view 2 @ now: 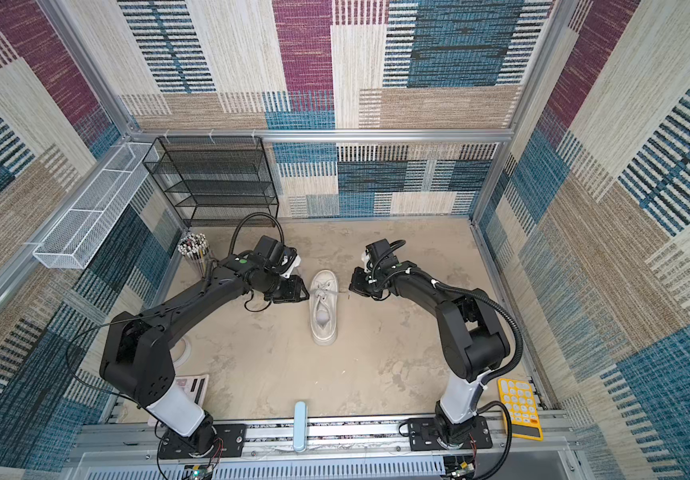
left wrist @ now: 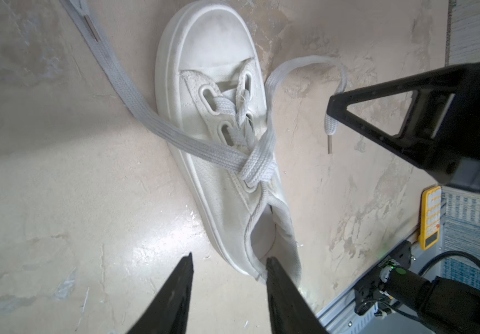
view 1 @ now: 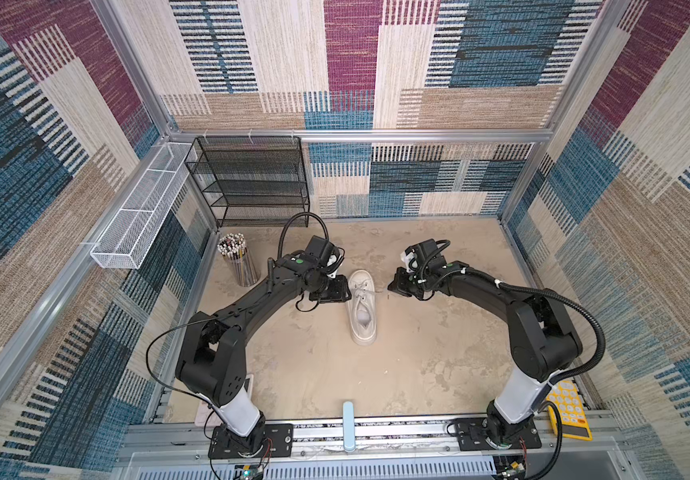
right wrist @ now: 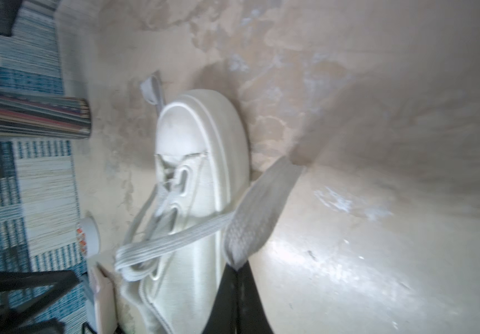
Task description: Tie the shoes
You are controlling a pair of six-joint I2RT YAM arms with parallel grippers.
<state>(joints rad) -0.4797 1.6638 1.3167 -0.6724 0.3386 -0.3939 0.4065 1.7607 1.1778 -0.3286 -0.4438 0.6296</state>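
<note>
The white shoe [view 1: 360, 309] lies mid-table with its toe toward the back wall, seen in both top views [view 2: 323, 309]. Its laces are crossed once in a loose first knot [left wrist: 257, 167]. My right gripper [right wrist: 237, 270] is shut on one lace [right wrist: 250, 211] just right of the shoe [view 1: 390, 289]; that lace's dark tip [left wrist: 330, 146] dangles below the fingers. The other lace [left wrist: 123, 89] trails free across the floor. My left gripper [left wrist: 230, 258] hovers at the shoe's left side [view 1: 348, 291], open, with only floor and the heel rim between its jaws.
A cup of pencils [view 1: 239, 259] stands behind the left arm. A black mesh shelf [view 1: 252, 183] and a white wire basket [view 1: 140, 212] sit at the back left. A yellow calculator [view 1: 569, 409] lies front right, and a pale blue bar [view 1: 348, 424] rests on the front rail.
</note>
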